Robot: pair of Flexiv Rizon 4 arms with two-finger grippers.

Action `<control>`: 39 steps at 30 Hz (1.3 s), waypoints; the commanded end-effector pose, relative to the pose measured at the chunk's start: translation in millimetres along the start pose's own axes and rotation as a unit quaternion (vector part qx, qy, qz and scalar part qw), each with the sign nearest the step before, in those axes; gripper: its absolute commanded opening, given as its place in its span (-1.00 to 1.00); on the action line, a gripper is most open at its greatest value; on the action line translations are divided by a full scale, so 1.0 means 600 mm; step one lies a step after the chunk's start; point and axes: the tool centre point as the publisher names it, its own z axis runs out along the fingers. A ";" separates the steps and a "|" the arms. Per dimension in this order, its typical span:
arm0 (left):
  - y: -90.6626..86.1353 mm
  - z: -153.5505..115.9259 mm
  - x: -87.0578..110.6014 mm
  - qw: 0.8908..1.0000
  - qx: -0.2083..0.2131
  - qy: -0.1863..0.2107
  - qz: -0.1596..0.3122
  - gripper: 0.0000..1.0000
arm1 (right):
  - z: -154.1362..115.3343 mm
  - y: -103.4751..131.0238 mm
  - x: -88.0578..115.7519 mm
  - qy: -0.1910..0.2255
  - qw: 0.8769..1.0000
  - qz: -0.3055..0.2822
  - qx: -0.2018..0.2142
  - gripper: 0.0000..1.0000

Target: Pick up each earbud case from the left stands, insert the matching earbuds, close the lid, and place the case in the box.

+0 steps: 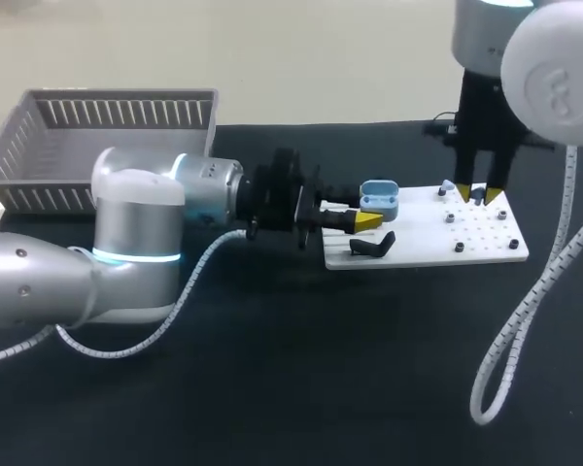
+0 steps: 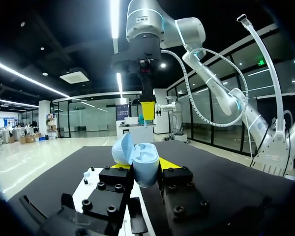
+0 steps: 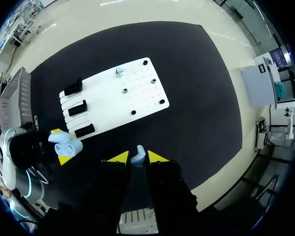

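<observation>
The open blue case (image 2: 142, 164) sat squeezed tight in my left gripper (image 1: 362, 214) at the edge of the white board (image 1: 466, 245), and my right gripper (image 1: 478, 195) pinched a small earbud (image 3: 138, 156) up above that board.

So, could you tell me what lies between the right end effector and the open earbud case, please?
Nothing: in the left wrist view the right end effector hangs above and beyond the open earbud case, with only open air between them.

Stands (image 3: 77, 108) crowd board's (image 3: 108, 105) left (only low pegs (image 3: 133, 112) rightward)
</observation>
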 end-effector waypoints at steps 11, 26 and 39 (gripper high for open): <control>0.000 0.005 0.002 1.000 0.000 0.000 -0.005 -1.00 | -0.005 -0.002 -0.003 -0.001 1.000 0.003 -0.012 -1.00; 0.000 0.005 0.002 1.000 0.000 0.000 -0.005 -1.00 | -0.040 0.061 0.044 -0.003 0.998 0.067 -0.022 -1.00; 0.000 0.005 0.002 1.000 0.000 0.000 -0.005 -1.00 | -0.039 0.126 0.055 0.008 0.995 0.098 -0.016 -1.00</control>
